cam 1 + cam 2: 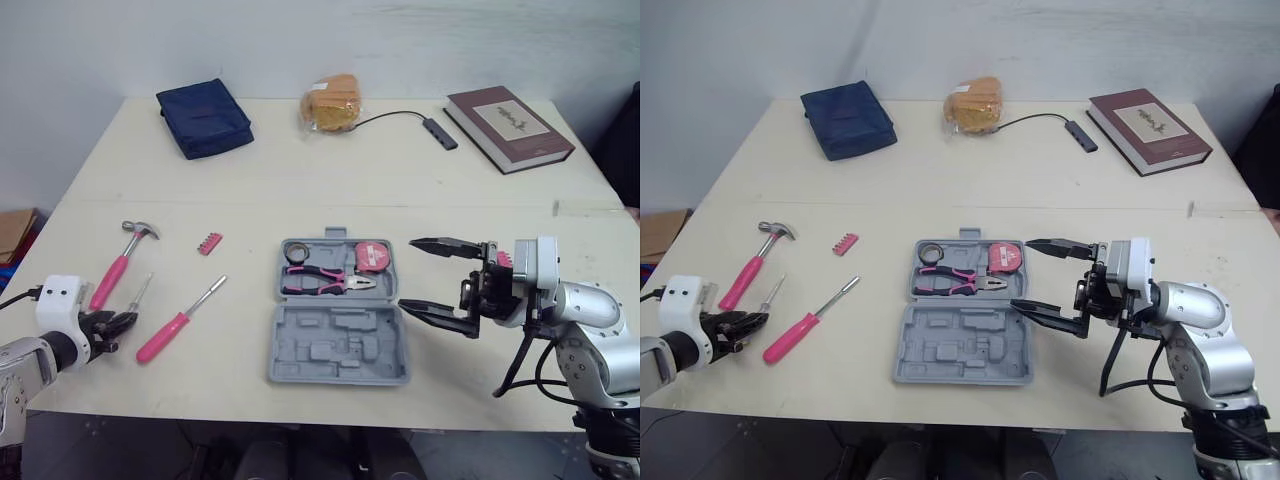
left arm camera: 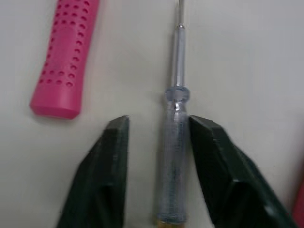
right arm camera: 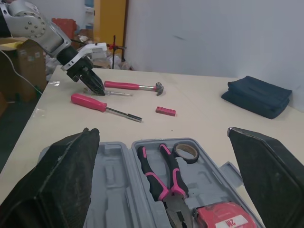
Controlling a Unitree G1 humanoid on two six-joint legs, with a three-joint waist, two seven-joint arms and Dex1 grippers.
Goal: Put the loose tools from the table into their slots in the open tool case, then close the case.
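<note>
Near the tabletop's (image 1: 300, 190) near-left corner, the left pincer (image 2: 159, 122) is lowered over the clear-handled screwdriver (image 2: 173, 156). Its two black fingers (image 2: 109, 156) are spread and straddle the handle. One finger lies right against the handle, the other stands slightly off it, and the metal shaft points away beyond the fingertips.

Just beside this tool, toward the left edge, lies the pink-handled hammer (image 1: 118, 265). On the other side, toward the case, lies the pink-handled screwdriver (image 1: 175, 322). A pink bit holder (image 1: 209, 243) sits a little farther in, well apart from both pincers.

The grey tool case (image 1: 340, 350) lies open at the middle of the near edge. Its far half holds pliers (image 1: 322, 283), a tape measure (image 1: 373, 256) and a roll of tape (image 1: 295, 253); its near half shows bare moulded slots.

The right pincer (image 1: 408, 273) hangs by the case's right side with its fingers spread wide and nothing between them, the tips pointing toward the case.

Along the far edge lie a navy pouch (image 1: 203, 118), a bag of bread (image 1: 333, 102), a USB hub (image 1: 440, 133) and a maroon book (image 1: 510, 125).
</note>
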